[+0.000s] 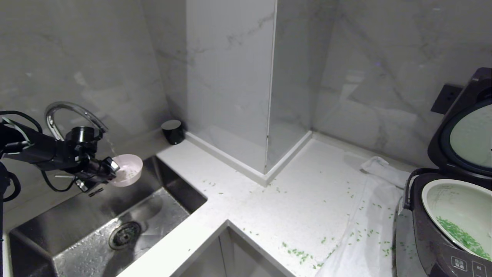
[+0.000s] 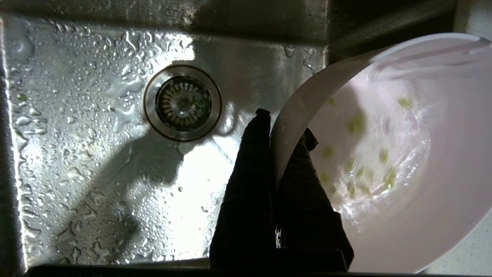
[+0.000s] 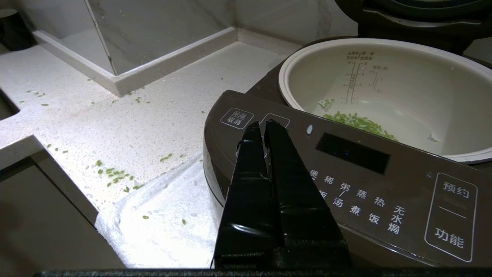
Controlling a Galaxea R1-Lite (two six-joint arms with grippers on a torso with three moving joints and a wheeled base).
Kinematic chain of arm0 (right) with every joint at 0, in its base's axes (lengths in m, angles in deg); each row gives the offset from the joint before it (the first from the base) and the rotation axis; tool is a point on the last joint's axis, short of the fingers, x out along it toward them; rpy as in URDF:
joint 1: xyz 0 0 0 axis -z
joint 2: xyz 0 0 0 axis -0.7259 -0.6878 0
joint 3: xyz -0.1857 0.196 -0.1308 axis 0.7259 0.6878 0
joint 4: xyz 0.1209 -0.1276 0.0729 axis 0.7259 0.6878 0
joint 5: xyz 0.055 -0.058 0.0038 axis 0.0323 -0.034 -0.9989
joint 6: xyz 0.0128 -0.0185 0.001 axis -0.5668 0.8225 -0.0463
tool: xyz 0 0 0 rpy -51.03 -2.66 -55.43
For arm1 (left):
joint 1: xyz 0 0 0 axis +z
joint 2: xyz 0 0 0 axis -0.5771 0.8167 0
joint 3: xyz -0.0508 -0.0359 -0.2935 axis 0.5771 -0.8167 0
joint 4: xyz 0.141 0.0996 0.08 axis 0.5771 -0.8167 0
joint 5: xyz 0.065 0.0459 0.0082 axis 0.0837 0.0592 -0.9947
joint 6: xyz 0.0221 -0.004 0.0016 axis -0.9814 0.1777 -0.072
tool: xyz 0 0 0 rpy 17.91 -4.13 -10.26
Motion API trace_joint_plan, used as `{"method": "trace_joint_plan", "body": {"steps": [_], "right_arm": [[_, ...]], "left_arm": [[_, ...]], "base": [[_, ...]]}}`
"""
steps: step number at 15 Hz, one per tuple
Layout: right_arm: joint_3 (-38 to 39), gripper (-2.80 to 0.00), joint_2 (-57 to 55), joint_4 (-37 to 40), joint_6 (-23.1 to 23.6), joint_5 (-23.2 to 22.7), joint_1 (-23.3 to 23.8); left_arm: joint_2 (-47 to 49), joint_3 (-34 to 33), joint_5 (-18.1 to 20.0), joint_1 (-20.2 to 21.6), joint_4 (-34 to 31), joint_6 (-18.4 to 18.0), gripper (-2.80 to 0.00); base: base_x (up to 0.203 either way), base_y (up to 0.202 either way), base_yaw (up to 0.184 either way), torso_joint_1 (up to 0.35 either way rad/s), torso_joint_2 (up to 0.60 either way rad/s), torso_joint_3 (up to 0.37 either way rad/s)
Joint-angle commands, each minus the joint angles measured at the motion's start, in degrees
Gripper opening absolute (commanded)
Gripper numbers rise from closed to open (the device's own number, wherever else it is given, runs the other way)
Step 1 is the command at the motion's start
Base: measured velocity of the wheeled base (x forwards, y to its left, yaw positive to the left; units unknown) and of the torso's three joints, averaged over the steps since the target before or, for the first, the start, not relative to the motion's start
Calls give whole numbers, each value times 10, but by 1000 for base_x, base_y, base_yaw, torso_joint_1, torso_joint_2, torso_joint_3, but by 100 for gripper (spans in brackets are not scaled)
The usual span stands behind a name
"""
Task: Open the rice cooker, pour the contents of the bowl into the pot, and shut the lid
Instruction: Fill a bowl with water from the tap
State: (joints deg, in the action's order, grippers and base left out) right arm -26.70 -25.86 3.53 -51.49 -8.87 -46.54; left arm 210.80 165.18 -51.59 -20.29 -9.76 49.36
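Sink (image 2: 96,184), lower left of the head view: brushed stainless steel, wet, beaded with droplets; drain strainer (image 2: 182,102) of polished metal. Faucet (image 1: 71,111): chromed, mirror-bright. Bowl (image 1: 130,169): smooth pale pink plastic, glossy where wet. Countertop (image 1: 292,200): white speckled stone, polished. Walls (image 1: 230,77): grey-veined marble, glossy. Cloth (image 1: 369,231), lower right: white woven fabric, matt, wrinkled. Rice cooker (image 3: 346,181): dark brown plastic, satin sheen. Pot (image 3: 388,80): smooth off-white coated lining. Gripper fingers (image 3: 276,184): glossy black.
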Motion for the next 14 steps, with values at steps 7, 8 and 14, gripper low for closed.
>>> {"method": "trace_joint_plan", "body": {"steps": [7, 8, 14], "right_arm": [[1, -280, 0, 0, 0, 0, 0], [1, -280, 0, 0, 0, 0, 0], [1, -280, 0, 0, 0, 0, 0]], "left_arm": [[5, 7, -2, 7, -1, -1, -280], [5, 0, -2, 5, -3, -2, -280], [-2, -24, 1, 1, -2, -1, -280]], "base": [[0, 0, 0, 0, 0, 0], [0, 0, 0, 0, 0, 0], [0, 0, 0, 0, 0, 0]]}}
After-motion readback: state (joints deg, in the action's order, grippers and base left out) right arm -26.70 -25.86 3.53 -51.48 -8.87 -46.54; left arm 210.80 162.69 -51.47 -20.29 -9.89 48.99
